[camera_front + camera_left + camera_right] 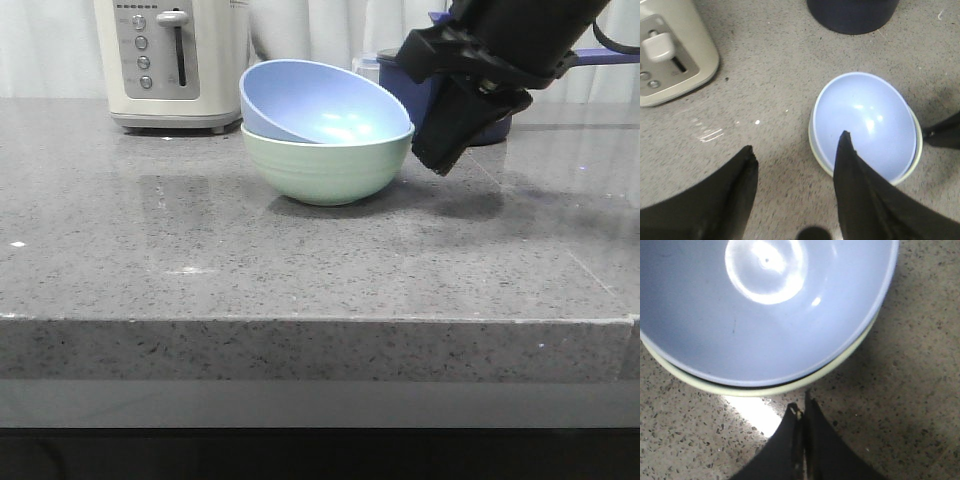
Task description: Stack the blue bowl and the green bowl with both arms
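The blue bowl (320, 105) sits tilted inside the green bowl (330, 172) on the grey counter, its far left rim raised. My right gripper (440, 160) is shut and empty, its tip just right of the green bowl's rim. In the right wrist view the shut gripper (802, 405) hovers beside the green rim (755, 390) under the blue bowl (765, 315). My left gripper (797, 142) is open and empty, high above the counter; one finger overlaps the blue bowl (870, 120) in view, with the green rim (812, 145) around it. The left arm is out of the front view.
A cream toaster (170, 60) stands at the back left, also in the left wrist view (670, 55). A dark navy saucepan (400, 80) stands behind the bowls, partly hidden by the right arm, and shows in the left wrist view (852, 15). The counter's front edge (300, 320) runs across.
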Robot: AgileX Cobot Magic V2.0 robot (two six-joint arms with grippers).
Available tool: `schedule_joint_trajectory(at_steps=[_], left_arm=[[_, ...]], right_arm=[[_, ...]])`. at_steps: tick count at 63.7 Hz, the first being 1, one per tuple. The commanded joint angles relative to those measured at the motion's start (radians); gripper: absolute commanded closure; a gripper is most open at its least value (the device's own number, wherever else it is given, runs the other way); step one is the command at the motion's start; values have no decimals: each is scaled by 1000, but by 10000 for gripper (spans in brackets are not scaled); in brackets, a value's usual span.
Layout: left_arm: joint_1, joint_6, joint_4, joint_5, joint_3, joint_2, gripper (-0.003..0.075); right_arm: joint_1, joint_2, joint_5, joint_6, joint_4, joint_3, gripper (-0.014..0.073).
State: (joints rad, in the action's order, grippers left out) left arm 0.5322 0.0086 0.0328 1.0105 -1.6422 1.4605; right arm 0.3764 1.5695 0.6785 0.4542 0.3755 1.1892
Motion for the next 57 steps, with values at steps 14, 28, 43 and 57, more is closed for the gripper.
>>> schedule_joint_trajectory(at_steps=[14,28,43,57], left_arm=[[7,-1,17,-124,272,-311,365],[7,-9,43,-175,465,-497,365],[7,-72,93,-177,595,-627,365],[7,-86,96,-177,623,-680,365]], right_arm=[[-2,-34,-34,9,22,24,659],[-2,-34,-34,9,22,24,659],[-2,-34,-34,9,22,24,659],[-2,-34,-34,9,22,24,659]])
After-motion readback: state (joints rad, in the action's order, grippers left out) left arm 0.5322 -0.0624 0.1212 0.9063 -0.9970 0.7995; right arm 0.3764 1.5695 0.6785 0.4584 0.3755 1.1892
